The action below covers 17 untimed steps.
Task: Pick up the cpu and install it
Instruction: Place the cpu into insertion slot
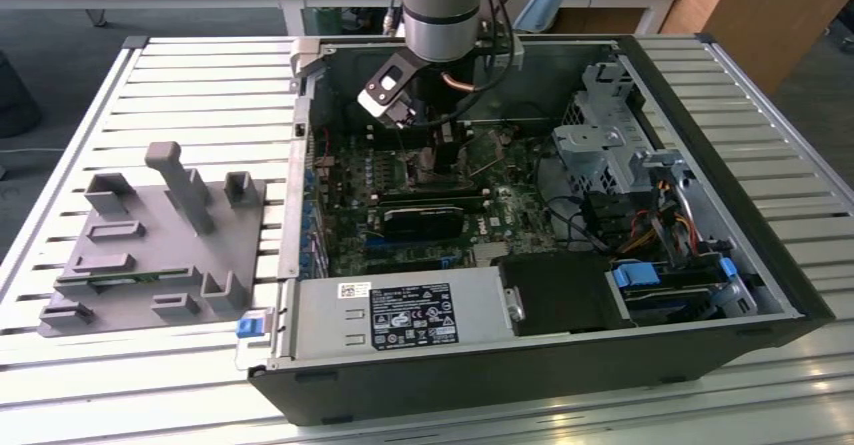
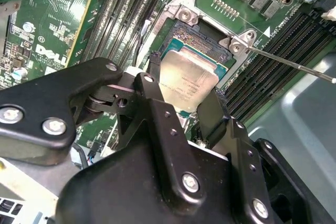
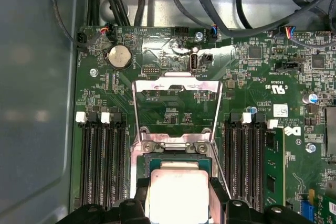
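The cpu (image 2: 191, 77), a flat silver-grey square, lies level over the open socket (image 2: 184, 17) on the green motherboard (image 3: 252, 82). My gripper (image 2: 181, 100) is shut on it, one black finger (image 2: 149, 87) against each of two opposite edges. In the first wrist view the cpu (image 3: 178, 192) sits between the fingers (image 3: 218, 195), just below the raised metal load plate (image 3: 176, 85). In the exterior view the gripper (image 1: 447, 155) reaches down into the open computer case (image 1: 787, 295). I cannot tell whether the chip rests fully in the socket.
Memory slots (image 3: 102, 161) flank the socket on both sides. The thin socket lever (image 2: 294, 66) sticks out sideways. A black heatsink (image 1: 427, 215), a drive cage (image 1: 601, 145) and the power supply (image 1: 400, 315) crowd the case. A grey fixture (image 1: 147, 245) lies on the slatted table at the exterior view's left.
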### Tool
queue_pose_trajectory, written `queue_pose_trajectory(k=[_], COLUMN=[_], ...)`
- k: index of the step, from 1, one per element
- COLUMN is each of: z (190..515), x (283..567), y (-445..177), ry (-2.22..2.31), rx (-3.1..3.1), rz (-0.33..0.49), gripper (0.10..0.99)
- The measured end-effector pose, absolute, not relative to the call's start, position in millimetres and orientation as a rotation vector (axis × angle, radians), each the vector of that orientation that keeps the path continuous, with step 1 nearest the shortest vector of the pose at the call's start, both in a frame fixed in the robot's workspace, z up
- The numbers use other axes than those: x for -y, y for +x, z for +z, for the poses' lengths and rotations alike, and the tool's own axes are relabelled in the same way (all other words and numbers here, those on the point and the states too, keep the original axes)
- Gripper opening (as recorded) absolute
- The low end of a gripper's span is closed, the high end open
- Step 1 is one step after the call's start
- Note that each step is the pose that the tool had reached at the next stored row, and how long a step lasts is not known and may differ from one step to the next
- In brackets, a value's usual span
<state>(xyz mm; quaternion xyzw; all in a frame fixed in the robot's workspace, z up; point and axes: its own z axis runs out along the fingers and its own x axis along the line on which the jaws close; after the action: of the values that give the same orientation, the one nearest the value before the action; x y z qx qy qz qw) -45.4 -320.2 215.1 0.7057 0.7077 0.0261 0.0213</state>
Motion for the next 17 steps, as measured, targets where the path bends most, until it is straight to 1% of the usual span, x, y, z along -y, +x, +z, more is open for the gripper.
queue_pose_trajectory(k=[17], z=[212.3], x=[320.2], y=[-47.3], ry=[2.188], rx=[-2.193], rz=[0.081], gripper=[0.533])
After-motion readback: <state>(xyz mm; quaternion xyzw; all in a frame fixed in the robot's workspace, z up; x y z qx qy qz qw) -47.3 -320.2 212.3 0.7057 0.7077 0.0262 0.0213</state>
